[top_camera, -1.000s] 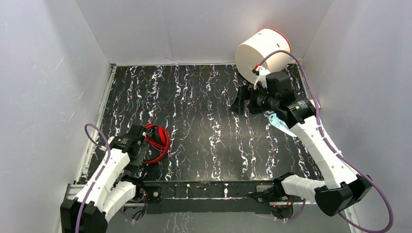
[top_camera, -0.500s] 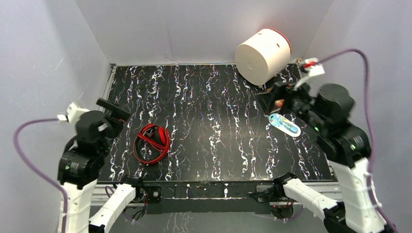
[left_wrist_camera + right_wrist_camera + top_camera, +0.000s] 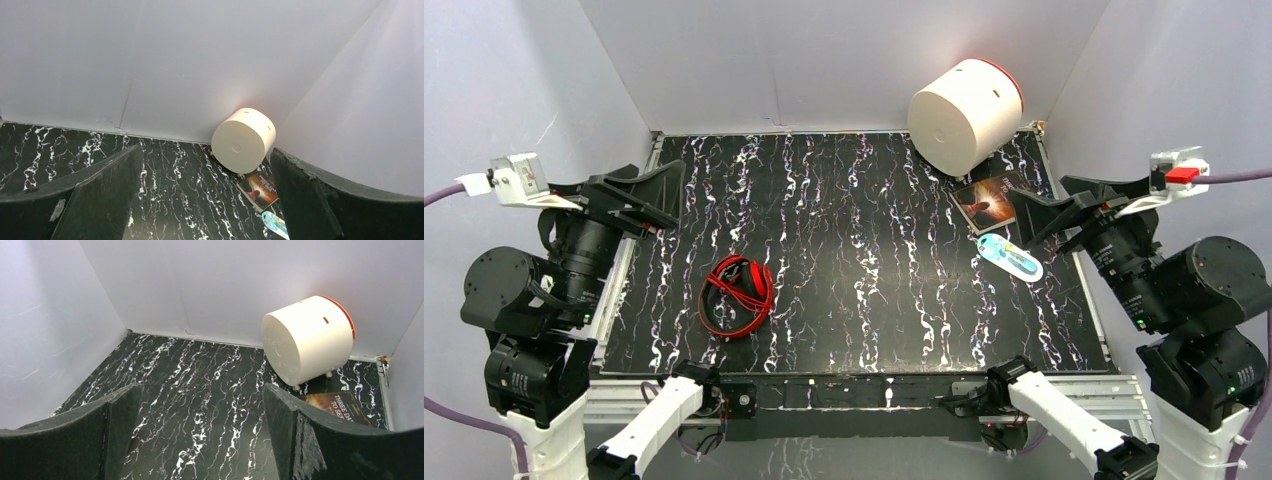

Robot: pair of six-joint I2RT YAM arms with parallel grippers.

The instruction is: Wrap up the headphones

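Observation:
The red headphones lie on the black marbled table at the near left, with their thin red cable looped around them. They show in the top view only. My left gripper is raised high at the left edge, open and empty, well up and left of the headphones. In its wrist view nothing sits between the fingers. My right gripper is raised high at the right edge, open and empty. Its wrist view shows only bare table between the fingers.
A white cylinder with a red end lies on its side at the far right corner, also in both wrist views. A small book and a light-blue packet lie near the right edge. White walls enclose the table.
Both arms have lifted up and back from the table to high positions at the sides. The left gripper has left the headphones lying on the table. The book, hidden before, now shows.

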